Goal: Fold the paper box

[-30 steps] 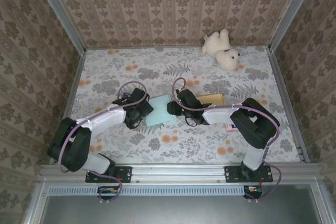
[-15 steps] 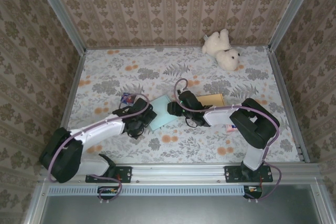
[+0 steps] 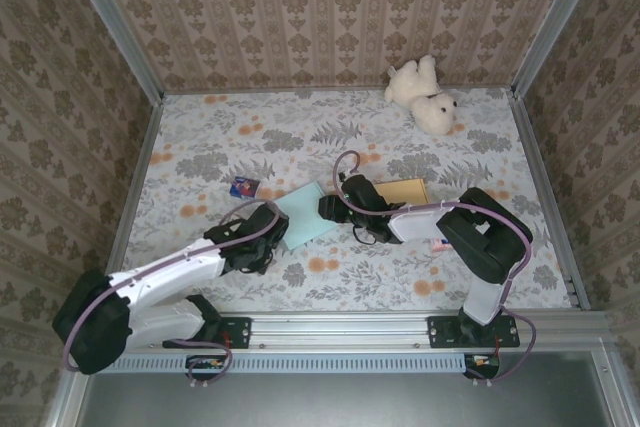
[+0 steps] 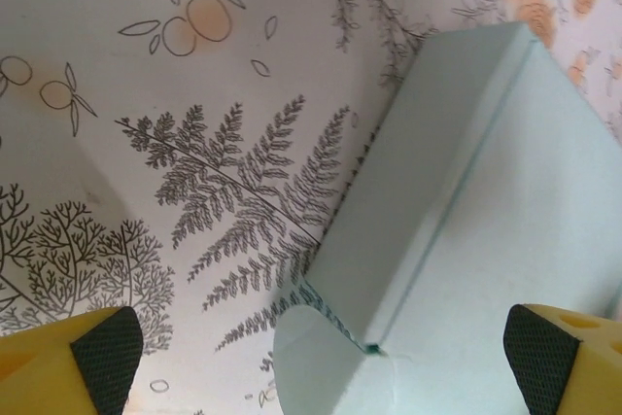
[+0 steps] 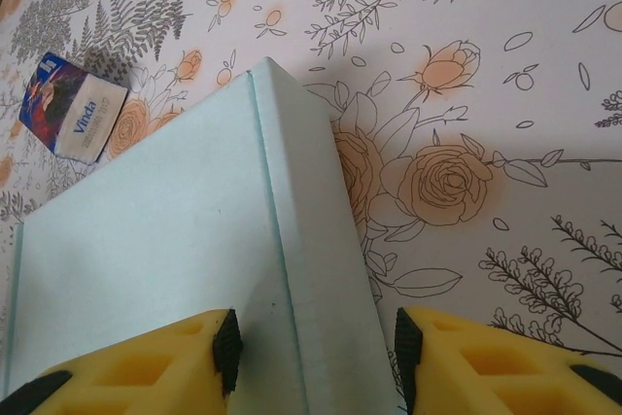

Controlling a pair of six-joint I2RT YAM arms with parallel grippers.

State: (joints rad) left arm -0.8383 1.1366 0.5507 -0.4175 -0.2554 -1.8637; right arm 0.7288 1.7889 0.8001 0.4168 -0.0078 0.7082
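– Box [image 3: 305, 215], where is it?
– Near mid-surface [image 3: 330, 137], slightly toward 8 o'clock. Right jaws, half-closed, grip its 3 o'clock wall. Left jaws gape wide, empty, at its 7 o'clock.

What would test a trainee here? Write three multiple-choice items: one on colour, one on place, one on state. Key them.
1. The box is:
A) pale blue
B) red
C) black

2. The bear lies:
A) on the box
B) in the near left corner
C) in the far right corner

3. The left gripper is:
A) shut on the bear
B) open
C) shut on the box

Key:
1 A, both wrist views show it pale blue.
2 C, the top view shows it far back on the right.
3 B, its jaws stand wide apart in the left wrist view.
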